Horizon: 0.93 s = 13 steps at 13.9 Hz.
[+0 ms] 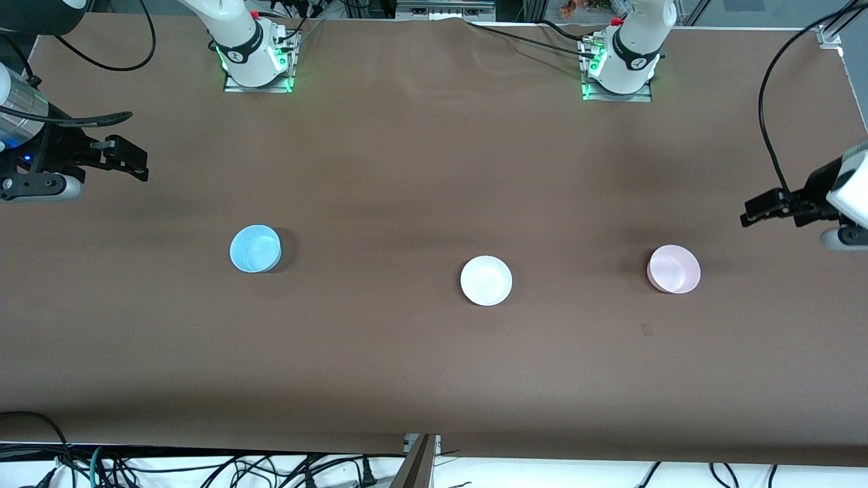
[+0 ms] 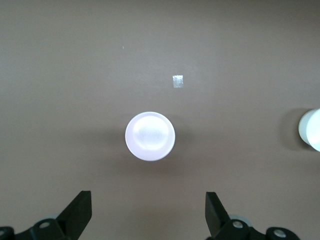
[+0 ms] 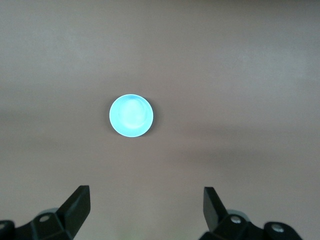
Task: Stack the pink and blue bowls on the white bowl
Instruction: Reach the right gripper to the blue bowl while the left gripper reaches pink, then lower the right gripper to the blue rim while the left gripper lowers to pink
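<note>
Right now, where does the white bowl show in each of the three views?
Front view: the white bowl sits mid-table, between the blue bowl and the pink bowl.
Left wrist view: cut off at the picture's edge, beside the pink bowl.
Right wrist view: not in it; only the blue bowl.
Shared landmark: the pink bowl.

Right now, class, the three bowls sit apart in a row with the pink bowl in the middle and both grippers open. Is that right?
Not quite. The white bowl is in the middle, as the front view shows. The pink bowl sits toward the left arm's end and the blue bowl toward the right arm's. The rest holds: the bowls are apart, and the left gripper and right gripper are open.
</note>
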Each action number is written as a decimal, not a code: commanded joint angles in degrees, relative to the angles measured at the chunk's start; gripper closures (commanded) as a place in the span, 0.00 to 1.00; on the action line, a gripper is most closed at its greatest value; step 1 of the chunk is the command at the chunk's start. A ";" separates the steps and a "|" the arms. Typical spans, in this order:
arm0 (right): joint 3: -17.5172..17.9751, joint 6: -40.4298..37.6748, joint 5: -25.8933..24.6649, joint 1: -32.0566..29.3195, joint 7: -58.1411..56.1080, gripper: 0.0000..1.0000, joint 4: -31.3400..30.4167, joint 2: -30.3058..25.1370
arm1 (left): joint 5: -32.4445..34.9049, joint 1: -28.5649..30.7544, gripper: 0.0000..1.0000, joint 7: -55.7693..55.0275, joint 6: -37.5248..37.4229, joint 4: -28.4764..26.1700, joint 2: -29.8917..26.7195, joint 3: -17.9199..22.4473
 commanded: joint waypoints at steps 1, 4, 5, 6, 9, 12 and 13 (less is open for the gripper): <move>0.39 0.03 -0.18 0.05 0.49 0.00 0.53 1.02 | 1.41 1.61 0.00 1.20 3.73 0.18 3.67 -0.41; 0.30 1.34 -0.52 -0.47 0.49 0.00 0.01 3.21 | 1.41 3.20 0.00 1.65 13.28 -5.77 4.82 -0.41; 0.39 2.04 -1.57 0.13 0.49 0.00 0.01 5.23 | 1.50 3.38 0.00 1.73 17.59 -8.67 5.09 -0.32; 0.48 2.57 -2.11 0.75 0.49 0.00 0.18 6.73 | 2.63 4.16 0.00 1.74 21.54 -11.05 5.78 -0.32; 0.22 2.67 -1.59 0.14 -0.38 0.00 0.18 10.42 | 6.59 4.26 0.01 1.74 26.23 -13.27 9.12 -0.32; 0.13 6.34 2.27 -0.56 0.13 0.00 -1.13 15.25 | 7.21 5.31 0.01 1.74 33.33 -18.43 9.92 -0.32; 0.13 8.36 2.46 -0.56 0.40 0.00 -2.09 16.31 | 7.82 5.57 0.01 1.74 35.88 -20.28 10.01 -0.32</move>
